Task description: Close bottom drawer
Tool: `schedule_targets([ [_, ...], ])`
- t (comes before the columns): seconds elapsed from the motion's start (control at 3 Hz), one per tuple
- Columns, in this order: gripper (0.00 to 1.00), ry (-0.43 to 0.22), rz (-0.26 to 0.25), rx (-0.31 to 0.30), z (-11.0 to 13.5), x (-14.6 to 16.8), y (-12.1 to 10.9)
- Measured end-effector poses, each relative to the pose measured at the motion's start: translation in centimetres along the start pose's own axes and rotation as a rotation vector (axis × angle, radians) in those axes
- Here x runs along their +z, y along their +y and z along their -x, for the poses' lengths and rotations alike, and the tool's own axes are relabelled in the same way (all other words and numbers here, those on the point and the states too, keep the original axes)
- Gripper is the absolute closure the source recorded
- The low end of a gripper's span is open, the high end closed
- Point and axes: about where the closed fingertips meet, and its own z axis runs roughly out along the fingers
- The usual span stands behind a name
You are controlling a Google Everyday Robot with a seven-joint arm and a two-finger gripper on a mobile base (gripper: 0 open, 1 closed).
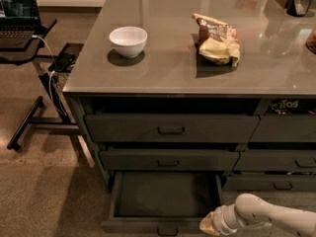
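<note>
The bottom drawer [165, 195] is pulled far out of the dark grey cabinet, its shallow dark inside bare. Its slim front [133, 226] with a small pull [167, 230] lies at the bottom edge of the view. My gripper [209, 223], tan-tipped on a white arm [269, 215] coming in from the right, sits low at the drawer's front right corner, at or just outside its front edge. Whether it touches the front I cannot tell.
Two taller drawers [170, 129] [169, 160] sit above, pushed in. A neighbouring drawer stack [279, 159] is to the right. On the counter are a white bowl [128, 40] and a snack bag [216, 44]. A laptop stand [29, 58] stands on the floor at left.
</note>
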Motion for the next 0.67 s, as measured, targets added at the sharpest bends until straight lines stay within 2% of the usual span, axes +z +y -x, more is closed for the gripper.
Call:
schedule_targets([
  [0.67,1.0,0.043,0.034,-0.124,-3.7,5.2,1.1],
])
